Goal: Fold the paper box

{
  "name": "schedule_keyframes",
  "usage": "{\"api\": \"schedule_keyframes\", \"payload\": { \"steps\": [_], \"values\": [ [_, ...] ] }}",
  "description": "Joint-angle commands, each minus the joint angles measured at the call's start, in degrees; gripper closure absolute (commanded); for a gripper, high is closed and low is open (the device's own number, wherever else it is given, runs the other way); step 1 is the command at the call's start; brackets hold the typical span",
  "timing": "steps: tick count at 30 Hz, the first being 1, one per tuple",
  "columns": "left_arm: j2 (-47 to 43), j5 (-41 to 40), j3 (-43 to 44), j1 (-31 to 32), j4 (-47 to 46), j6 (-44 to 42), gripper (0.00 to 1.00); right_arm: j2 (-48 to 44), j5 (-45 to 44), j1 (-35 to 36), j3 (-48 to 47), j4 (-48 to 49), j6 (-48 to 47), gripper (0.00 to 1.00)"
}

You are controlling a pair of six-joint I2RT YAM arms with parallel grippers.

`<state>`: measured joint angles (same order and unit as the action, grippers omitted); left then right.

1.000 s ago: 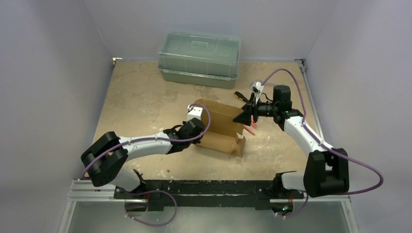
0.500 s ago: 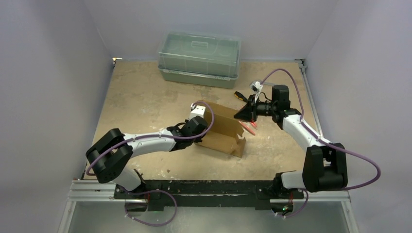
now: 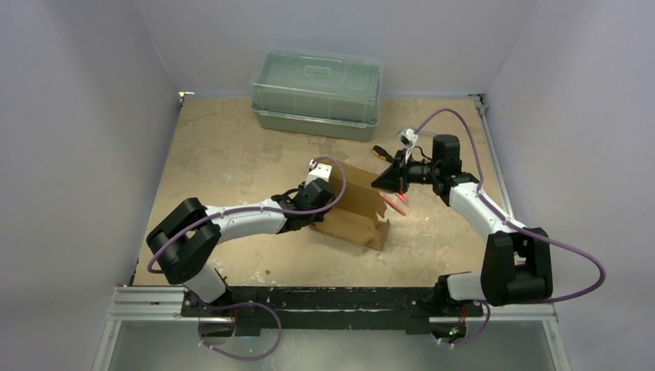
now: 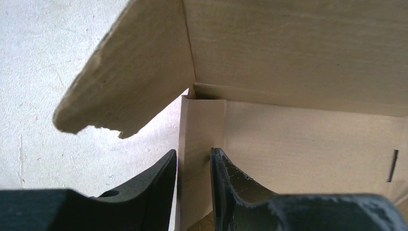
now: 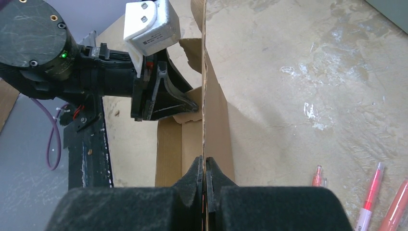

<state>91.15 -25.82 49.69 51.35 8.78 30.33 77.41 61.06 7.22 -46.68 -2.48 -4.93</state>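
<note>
The brown paper box (image 3: pixel 357 204) stands half formed in the middle of the table, its walls up and the top open. My left gripper (image 3: pixel 318 209) is at the box's left end. In the left wrist view this gripper (image 4: pixel 192 155) is open, its fingers (image 4: pixel 163 185) a little apart in front of a narrow end panel (image 4: pixel 199 134) under a raised scalloped flap (image 4: pixel 130 82). My right gripper (image 3: pixel 381 185) is at the box's far right corner. In the right wrist view it (image 5: pixel 204 162) is shut on the thin upright wall of the box (image 5: pixel 219 115), seen edge-on.
A large translucent green-grey lidded container (image 3: pixel 317 93) stands at the back. Red pens (image 3: pixel 395 202) lie just right of the box and show at the lower right (image 5: pixel 371 195) of the right wrist view. A small black and yellow tool (image 3: pixel 379 151) lies behind the right gripper.
My right gripper has closed on the box wall. My left gripper has opened from shut, and the left arm has shifted only slightly at the box's left end.
</note>
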Motion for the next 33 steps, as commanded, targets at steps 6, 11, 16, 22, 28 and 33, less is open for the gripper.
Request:
{"api": "schedule_keyframes", "payload": {
  "steps": [6,11,16,22,28,33],
  "values": [
    [1.90,0.48,-0.13,-2.10,-1.07,-1.73,0.69,-1.38,1.87,0.20,0.00,1.94,0.36,1.00],
    [2.63,0.86,-0.53,-2.49,-1.18,-2.04,0.88,-1.51,1.96,0.25,-0.08,1.94,0.40,1.00],
    [4.95,-1.05,1.51,-2.22,2.25,-2.46,1.00,-1.81,2.29,0.25,0.03,2.01,0.36,1.00],
    [5.51,-5.39,3.28,-0.64,4.84,-3.12,1.00,-1.89,2.84,0.32,0.17,2.30,0.75,1.00],
    [6.47,-4.05,2.95,-0.62,4.42,-3.07,0.82,-2.10,2.93,0.30,0.33,2.30,0.97,1.00],
    [7.90,-3.84,3.12,-0.62,4.31,-3.47,0.85,-2.08,2.93,0.33,0.33,2.30,0.97,1.00]
  ]
}}
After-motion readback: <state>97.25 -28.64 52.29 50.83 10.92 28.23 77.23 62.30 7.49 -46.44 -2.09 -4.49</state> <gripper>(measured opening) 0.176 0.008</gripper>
